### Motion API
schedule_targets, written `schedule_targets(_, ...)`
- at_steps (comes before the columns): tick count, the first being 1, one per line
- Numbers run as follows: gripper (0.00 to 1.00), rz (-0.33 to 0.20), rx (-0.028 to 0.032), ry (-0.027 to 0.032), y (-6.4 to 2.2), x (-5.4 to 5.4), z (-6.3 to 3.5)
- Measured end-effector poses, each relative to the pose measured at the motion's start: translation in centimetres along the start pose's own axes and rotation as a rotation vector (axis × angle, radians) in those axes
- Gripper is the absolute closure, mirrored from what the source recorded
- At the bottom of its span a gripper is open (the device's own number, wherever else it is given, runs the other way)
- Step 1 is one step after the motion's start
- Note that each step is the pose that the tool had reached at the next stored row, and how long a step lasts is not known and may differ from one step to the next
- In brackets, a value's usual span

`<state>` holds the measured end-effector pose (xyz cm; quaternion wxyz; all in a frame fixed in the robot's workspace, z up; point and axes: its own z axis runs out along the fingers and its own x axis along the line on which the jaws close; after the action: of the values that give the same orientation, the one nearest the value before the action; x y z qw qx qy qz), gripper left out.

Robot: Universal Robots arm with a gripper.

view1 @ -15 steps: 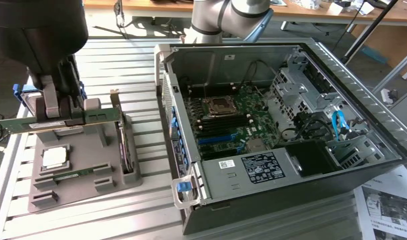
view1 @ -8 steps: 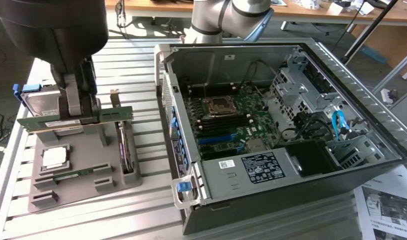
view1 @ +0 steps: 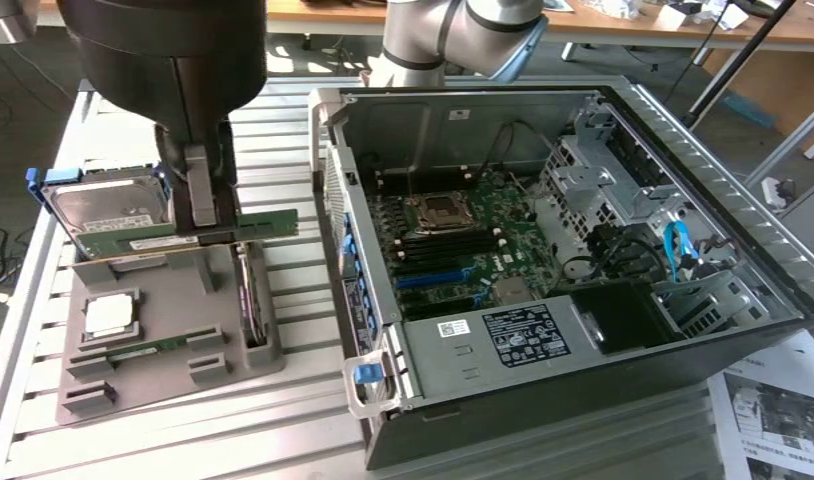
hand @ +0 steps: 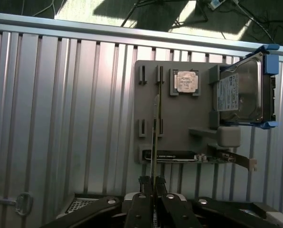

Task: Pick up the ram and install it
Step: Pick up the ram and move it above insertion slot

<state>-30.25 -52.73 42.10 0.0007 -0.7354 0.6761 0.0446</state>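
The ram (view1: pixel 271 222) is held by the hand (view1: pixel 210 228), whose jaws are closed on its middle. In the exterior view the green stick is seen level and raised clear of the grey holder tray (view1: pixel 167 290), above the tray's far end and just in front of the hard drive (view1: pixel 107 205). In the wrist view the same stick (hand: pixel 155 133) is seen edge-on as a thin line running out from between the closed fingers (hand: pixel 142 202) of the hand (hand: pixel 152 183), with the tray (hand: pixel 189 114) and the slatted counter (hand: pixel 61 118) beneath it.

The pick-up can therefore be judged done. The installing is not yet begun: the ram is kept well apart from the open computer case (view1: pixel 621 110), which lies on the counter at the exterior view's right. The dark memory slots (view1: pixel 447 240) beside the processor socket on the motherboard (view1: pixel 494 215) are judged to be empty, though this cannot be told for certain.

Left on the tray are the square silver processor chip (view1: pixel 110 313) and the dark expansion card (view1: pixel 254 290), the latter stood on edge in its slot
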Motion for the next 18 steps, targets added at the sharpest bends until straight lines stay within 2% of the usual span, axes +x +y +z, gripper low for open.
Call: schedule_targets(18, 0.86, 0.000, 0.0000, 0.0000, -4.60, 0.4, -0.30)
